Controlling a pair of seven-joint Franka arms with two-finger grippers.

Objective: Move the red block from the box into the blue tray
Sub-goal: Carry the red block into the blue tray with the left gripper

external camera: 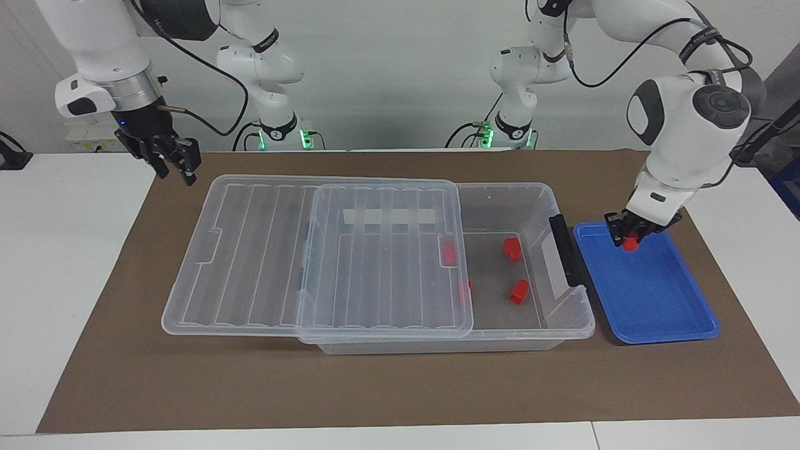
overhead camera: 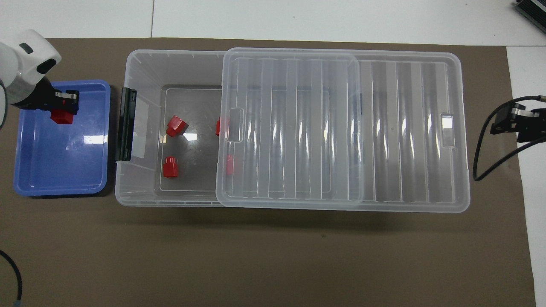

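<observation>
The left tool (external camera: 630, 237) (at the facing view's right) grips the red block (external camera: 630, 244) high over the blue tray (external camera: 656, 300). Beside the tray, mid-frame, sits the box (external camera: 537, 206), lid (external camera: 312, 250) slid aside. The right tool (external camera: 175, 164) waits upper left; it is partly open.

No text, brand or number can be read anywhere in either view. The black bands on the arms (external camera: 699, 39) carry white lettering, but it is too small to make out.
</observation>
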